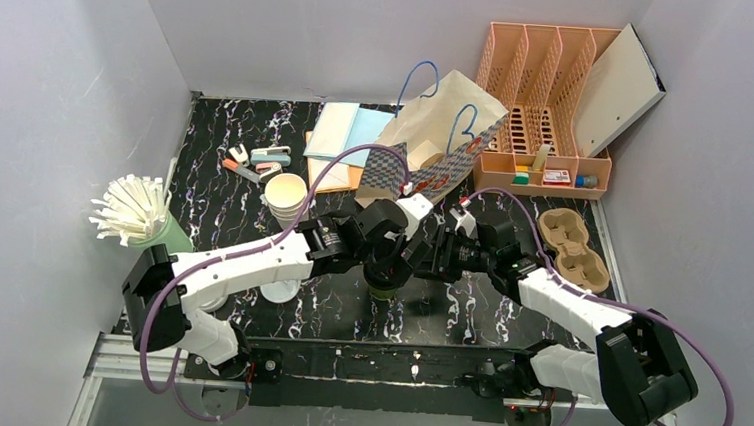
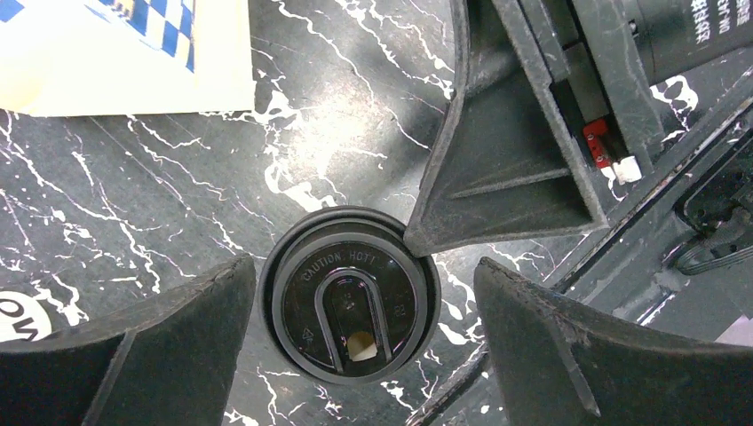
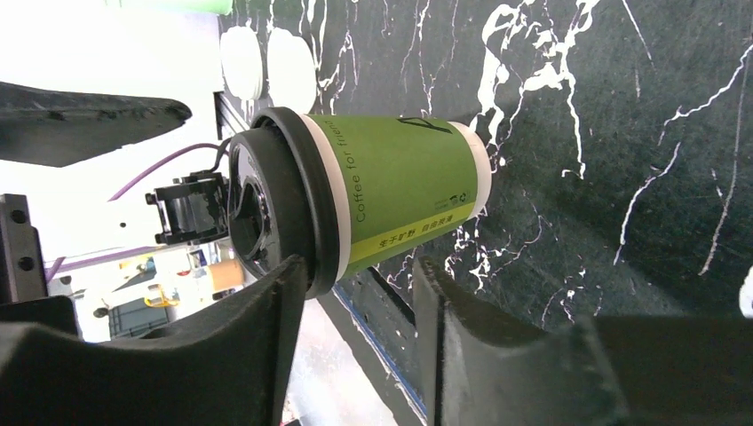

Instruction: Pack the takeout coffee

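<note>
Right wrist view only: you get the wall of the dark green paper coffee cup [image 3: 400, 177], standing on the black white-veined marble counter [image 3: 622, 133]. The right hand [image 3: 360, 266] is spread, pinching nothing, one fingertip against the rim of the black plastic lid [image 3: 266, 213].
Left wrist view only: lid from above, left hand [image 2: 361, 271] spread, fingers flanking it.
Top view: both wrists cover the cup, mid-counter toward the near edge.

Count on the table:
- green lidded coffee cup [image 3: 400, 186]: 1
- stack of cream cups [image 1: 286, 198]: 1
- paper bag [image 1: 436, 142]: 1
- holder of white straws [image 1: 142, 215]: 1
- pulp cup tray [image 1: 573, 249]: 1, with 2 wells
- orange file rack [image 1: 547, 85]: 1
- white discs [image 3: 293, 75]: 2
</note>
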{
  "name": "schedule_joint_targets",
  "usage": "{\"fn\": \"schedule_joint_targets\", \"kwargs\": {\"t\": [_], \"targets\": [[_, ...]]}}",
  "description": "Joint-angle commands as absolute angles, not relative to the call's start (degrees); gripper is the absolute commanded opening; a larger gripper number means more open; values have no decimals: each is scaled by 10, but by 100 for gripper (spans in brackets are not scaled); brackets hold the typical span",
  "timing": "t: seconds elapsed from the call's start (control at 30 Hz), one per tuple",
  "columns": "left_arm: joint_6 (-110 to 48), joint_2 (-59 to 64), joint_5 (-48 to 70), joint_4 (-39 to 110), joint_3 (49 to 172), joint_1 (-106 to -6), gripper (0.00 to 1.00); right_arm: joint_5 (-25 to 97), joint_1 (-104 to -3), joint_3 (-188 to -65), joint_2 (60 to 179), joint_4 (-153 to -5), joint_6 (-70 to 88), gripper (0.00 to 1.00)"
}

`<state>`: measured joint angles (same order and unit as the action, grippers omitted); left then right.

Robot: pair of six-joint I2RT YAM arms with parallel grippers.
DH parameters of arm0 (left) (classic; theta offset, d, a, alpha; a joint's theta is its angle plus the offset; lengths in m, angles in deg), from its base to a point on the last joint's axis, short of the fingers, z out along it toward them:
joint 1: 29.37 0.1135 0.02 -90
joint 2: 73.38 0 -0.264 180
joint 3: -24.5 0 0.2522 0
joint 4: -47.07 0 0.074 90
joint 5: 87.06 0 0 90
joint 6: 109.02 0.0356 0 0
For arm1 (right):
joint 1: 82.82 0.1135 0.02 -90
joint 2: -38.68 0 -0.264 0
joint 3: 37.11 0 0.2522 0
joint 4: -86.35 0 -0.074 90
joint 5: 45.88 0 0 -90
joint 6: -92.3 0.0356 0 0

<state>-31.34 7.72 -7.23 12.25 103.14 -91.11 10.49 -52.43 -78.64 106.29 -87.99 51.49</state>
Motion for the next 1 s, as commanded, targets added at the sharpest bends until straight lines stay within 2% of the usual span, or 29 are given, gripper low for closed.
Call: {"fn": "schedule_joint_targets", "kwargs": {"t": [0.0, 0.17, 0.23, 0.27, 0.3, 0.47, 0.7, 0.83, 0.97], "targets": [[-324, 70, -99, 83, 1067, -915, 91, 106, -523, -827, 1047, -863, 486, 61], [-369, 37, -122, 61, 1068, -896, 85, 158, -522, -872, 1010, -756, 421, 74], [-393, 18, -105, 62, 1044, -872, 79, 172, -523, -882, 991, -726, 395, 86], [-402, 5, -92, 66, 1031, -857, 76, 178, -523, -888, 983, -712, 381, 96], [-412, -8, -76, 71, 1014, -838, 73, 182, -522, -894, 977, -699, 365, 98], [-450, -88, -42, 91, 951, -774, 63, 176, -519, -941, 959, -638, 273, 98], [-501, -168, -29, 107, 881, -750, 51, 168, -477, -992, 969, -613, 172, 98], [-546, -198, -15, 129, 832, -738, 44, 281, -366, -1030, 1016, -604, 143, 98], [-596, -230, -2, 173, 783, -733, 42, 369, -280, -1088, 1091, -573, 112, 98]]}}
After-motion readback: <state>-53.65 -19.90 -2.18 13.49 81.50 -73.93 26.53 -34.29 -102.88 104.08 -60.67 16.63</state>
